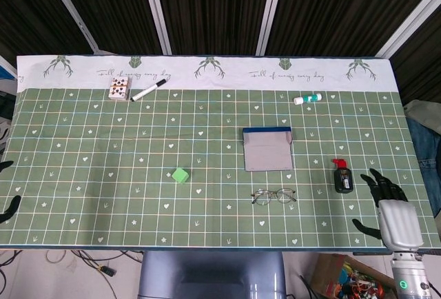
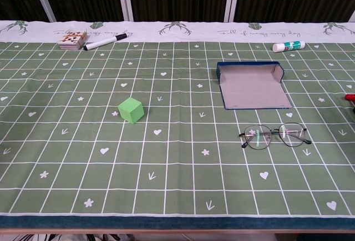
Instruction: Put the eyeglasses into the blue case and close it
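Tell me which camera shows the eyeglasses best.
The chest view: the eyeglasses are close and large, with the frame, lenses and temples clear, lying just in front of the open blue case. The head view shows them small, from above.

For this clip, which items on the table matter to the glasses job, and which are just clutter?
Job:
eyeglasses, lying in front of the case
blue case, open

Clutter:
green cube
marker
card deck
glue stick
small black bottle

head view high overhead, chest view lower, nearer; shared table (image 1: pixel 83 175)
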Motion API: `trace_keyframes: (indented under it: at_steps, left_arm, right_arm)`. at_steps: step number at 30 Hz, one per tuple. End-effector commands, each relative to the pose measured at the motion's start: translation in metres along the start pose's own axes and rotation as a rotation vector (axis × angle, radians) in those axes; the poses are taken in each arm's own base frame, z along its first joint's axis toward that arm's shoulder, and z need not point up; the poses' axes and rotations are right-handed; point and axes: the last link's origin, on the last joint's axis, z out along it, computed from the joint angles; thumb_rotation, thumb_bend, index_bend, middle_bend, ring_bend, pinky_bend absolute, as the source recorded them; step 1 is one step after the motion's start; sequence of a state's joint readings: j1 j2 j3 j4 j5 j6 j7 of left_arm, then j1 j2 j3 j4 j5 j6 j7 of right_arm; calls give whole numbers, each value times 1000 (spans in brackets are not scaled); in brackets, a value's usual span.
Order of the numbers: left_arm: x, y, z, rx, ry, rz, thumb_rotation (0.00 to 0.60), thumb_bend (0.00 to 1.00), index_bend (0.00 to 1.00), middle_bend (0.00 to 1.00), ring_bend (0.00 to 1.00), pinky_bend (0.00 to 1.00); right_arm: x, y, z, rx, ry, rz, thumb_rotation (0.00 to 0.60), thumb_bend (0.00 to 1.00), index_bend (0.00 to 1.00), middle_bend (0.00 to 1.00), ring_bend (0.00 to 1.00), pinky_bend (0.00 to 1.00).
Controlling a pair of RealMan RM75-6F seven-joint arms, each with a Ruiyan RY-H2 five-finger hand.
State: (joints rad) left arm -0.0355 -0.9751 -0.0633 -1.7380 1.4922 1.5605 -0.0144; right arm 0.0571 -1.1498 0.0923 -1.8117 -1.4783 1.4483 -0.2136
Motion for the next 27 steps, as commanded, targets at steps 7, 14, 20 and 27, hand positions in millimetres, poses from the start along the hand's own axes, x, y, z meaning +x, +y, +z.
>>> trace_keyframes:
  at_steps: [7, 14, 20, 27]
  left_arm:
    - [-1, -1, 0, 4, -5, 0, 600, 321, 187, 0, 0, 0]
    - [-1, -2, 1, 9, -5, -4, 600, 320, 187, 0, 0, 0]
    - [-1, -4, 2, 16, -11, -11, 600, 320, 187, 0, 0, 0]
    - [-1, -4, 3, 18, -12, -22, 600, 320, 187, 0, 0, 0]
  right_arm:
    - [-12, -42, 59, 99, -163, -108, 600, 188, 278, 98, 151, 202]
    - [-38, -71, 79, 116, -212, -125, 600, 270, 326, 98, 151, 202]
    - [-60, -92, 93, 118, -242, -129, 600, 298, 365, 98, 151, 202]
    - [-83, -109, 92, 124, -277, -133, 600, 363, 391, 99, 151, 202]
